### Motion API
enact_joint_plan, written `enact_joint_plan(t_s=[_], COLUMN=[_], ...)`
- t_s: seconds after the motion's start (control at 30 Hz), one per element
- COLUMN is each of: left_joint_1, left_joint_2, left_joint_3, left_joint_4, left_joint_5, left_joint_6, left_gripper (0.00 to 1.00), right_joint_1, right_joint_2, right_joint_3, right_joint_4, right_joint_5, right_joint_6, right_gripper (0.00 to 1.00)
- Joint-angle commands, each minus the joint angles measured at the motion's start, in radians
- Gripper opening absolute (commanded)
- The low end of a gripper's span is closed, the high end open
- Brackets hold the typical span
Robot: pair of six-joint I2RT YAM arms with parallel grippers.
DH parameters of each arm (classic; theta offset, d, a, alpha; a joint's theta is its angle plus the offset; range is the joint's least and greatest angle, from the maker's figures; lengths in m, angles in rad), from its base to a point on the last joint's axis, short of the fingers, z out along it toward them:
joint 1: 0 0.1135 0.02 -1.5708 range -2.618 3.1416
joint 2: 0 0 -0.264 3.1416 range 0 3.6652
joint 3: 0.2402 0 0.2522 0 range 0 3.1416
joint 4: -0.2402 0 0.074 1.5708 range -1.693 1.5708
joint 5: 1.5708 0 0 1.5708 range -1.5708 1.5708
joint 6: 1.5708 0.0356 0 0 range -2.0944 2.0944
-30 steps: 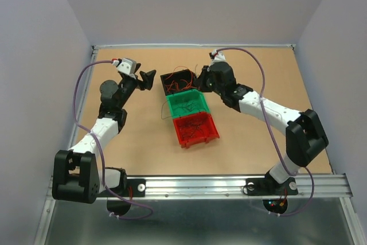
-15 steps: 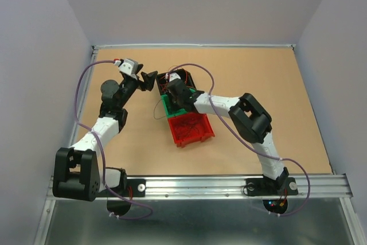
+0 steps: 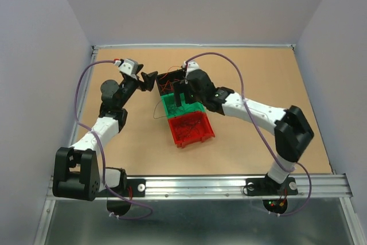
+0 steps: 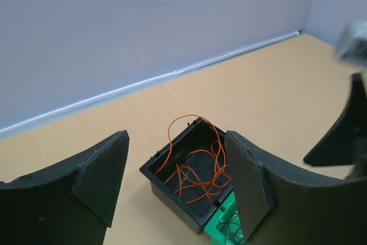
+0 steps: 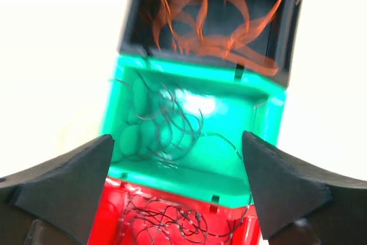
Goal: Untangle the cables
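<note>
Three small bins stand in a row mid-table. The black bin (image 3: 170,76) (image 4: 172,199) holds orange cables (image 4: 198,173) (image 5: 212,24). In the green bin (image 3: 170,107) (image 5: 189,167) lie thin dark cables (image 5: 163,121). More dark cables (image 5: 172,222) fill the red bin (image 3: 192,129) (image 5: 114,210). One thin cable (image 3: 157,110) trails out over the green bin's left side onto the table. My right gripper (image 3: 183,96) (image 5: 178,182) hovers open over the green bin, with nothing between its fingers. My left gripper (image 3: 150,80) (image 4: 172,190) is open just left of the black bin, holding nothing.
The brown table (image 3: 258,73) has a raised rim and lavender walls around it. Thick lavender arm cables (image 3: 229,64) arc above both arms. The right arm's finger (image 4: 344,130) shows at the right edge of the left wrist view.
My right arm swung left from beside the black bin to over the green bin, and its gripper opened from shut. The left arm has stayed still.
</note>
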Motion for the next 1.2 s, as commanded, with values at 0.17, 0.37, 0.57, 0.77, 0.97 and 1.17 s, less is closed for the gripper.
enact_joint_plan(t_s=[0.17, 0.37, 0.57, 0.77, 0.97, 1.17], left_joint_1=[0.004, 0.009, 0.012, 0.013, 0.013, 0.013], left_joint_2=[-0.014, -0.086, -0.322, -0.575, -0.631, -0.618], left_joint_3=[0.013, 0.035, -0.051, -0.273, -0.35, -0.389], left_joint_4=[0.041, -0.051, -0.086, 0.01, 0.091, 0.147], left_joint_5=[-0.088, -0.174, -0.422, -0.601, -0.403, -0.317], left_joint_6=[0.035, -0.01, -0.067, -0.04, 0.049, 0.068], left_gripper=[0.89, 0.92, 0.97, 0.99, 0.99, 0.99], right_joint_1=[0.003, 0.005, 0.003, 0.005, 0.005, 0.005], right_joint_2=[-0.347, -0.56, -0.791, -1.033, -1.119, -1.171], right_joint_3=[-0.345, -0.578, -0.694, -0.817, -0.825, -0.851], right_joint_4=[0.393, 0.663, 0.768, 0.905, 0.905, 0.911], right_joint_5=[0.198, 0.44, 0.641, 0.603, 0.624, 0.609], right_joint_6=[-0.029, -0.08, -0.138, -0.209, -0.247, -0.247], right_gripper=[1.0, 1.0, 1.0, 1.0, 1.0, 1.0])
